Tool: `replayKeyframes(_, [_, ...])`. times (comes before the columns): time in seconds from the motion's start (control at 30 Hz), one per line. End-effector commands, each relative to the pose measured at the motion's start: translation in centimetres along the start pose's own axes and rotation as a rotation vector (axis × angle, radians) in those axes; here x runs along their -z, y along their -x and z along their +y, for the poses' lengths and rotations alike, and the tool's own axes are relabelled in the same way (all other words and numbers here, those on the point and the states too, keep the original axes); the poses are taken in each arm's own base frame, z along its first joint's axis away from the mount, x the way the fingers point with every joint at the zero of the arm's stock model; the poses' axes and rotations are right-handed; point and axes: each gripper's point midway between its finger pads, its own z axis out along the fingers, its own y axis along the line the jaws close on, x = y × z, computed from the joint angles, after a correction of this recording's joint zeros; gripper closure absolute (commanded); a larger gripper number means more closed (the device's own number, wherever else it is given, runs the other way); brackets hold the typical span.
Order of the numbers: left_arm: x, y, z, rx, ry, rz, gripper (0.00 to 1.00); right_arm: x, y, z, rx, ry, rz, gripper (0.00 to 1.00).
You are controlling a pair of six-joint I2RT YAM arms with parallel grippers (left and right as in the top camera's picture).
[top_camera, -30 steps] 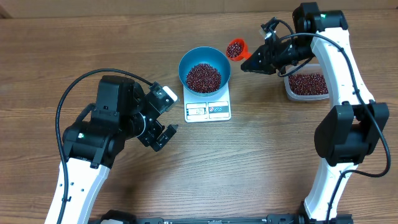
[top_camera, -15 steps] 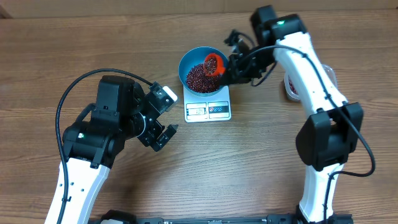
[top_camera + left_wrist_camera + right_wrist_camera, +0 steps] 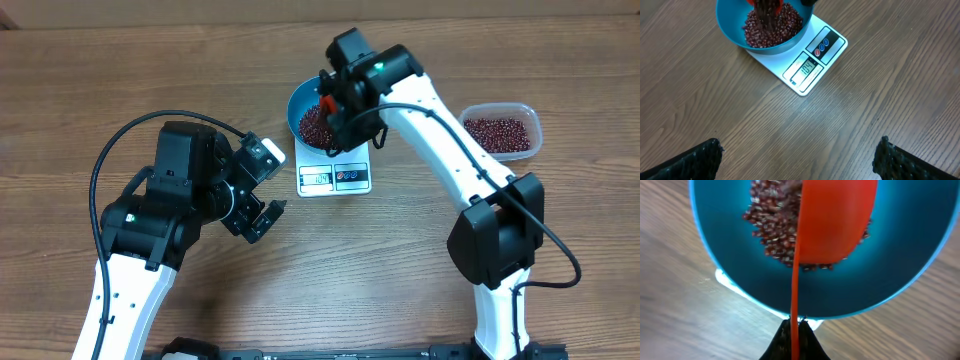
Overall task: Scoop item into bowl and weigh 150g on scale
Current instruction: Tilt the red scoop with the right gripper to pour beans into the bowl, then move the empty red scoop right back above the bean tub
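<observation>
Beans [image 3: 790,22] lay heaped in the blue bowl [image 3: 730,25] on the scale [image 3: 815,62], right fingers [image 3: 781,342] pinching a red scoop [image 3: 835,220] tipped over it, left fingers [image 3: 695,162] spread beside the scale; further topping-up probably remained.

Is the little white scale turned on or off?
On. The scale shows dark digits on its display, in front of the bowl of beans.
</observation>
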Motion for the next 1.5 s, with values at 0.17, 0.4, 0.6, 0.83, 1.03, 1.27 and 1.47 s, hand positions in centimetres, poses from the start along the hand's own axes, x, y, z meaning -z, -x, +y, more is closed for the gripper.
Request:
replayKeyframes(0.17, [0.5, 0.7, 0.4, 0.007, 0.014, -0.02, 0.0, 2.9, 1.4, -2.1, 0.047, -0.251, -0.073, 0.96])
replayKeyframes(0.4, [0.5, 0.7, 0.4, 0.007, 0.014, -0.02, 0.0, 3.0, 1.4, -2.0, 0.05, -0.254, -0.073, 0.96])
replayKeyframes(0.6, [0.5, 0.7, 0.4, 0.007, 0.014, -0.02, 0.0, 3.2, 1.4, -2.0, 0.049, -0.254, -0.078, 0.96])
replayKeyframes(0.83, [0.5, 0.7, 0.4, 0.007, 0.014, -0.02, 0.0, 5.8, 1.6, -1.9, 0.043, -0.256, -0.136, 0.96])
replayKeyframes(1.03, [0.5, 0.7, 0.4, 0.007, 0.014, -0.02, 0.0, 9.2, 1.4, -1.6, -0.058, -0.232, -0.219, 0.96])
replayKeyframes(1.27, [0.5, 0.7, 0.4, 0.007, 0.014, -0.02, 0.0, 10.8, -3.2, -2.6, -0.161, -0.239, -0.098, 0.96])
replayKeyframes(1.47, [0.5, 0.7, 0.4, 0.007, 0.014, -0.02, 0.0, 11.1, -8.3, -6.1, -0.27, -0.284, 0.092, 0.96])
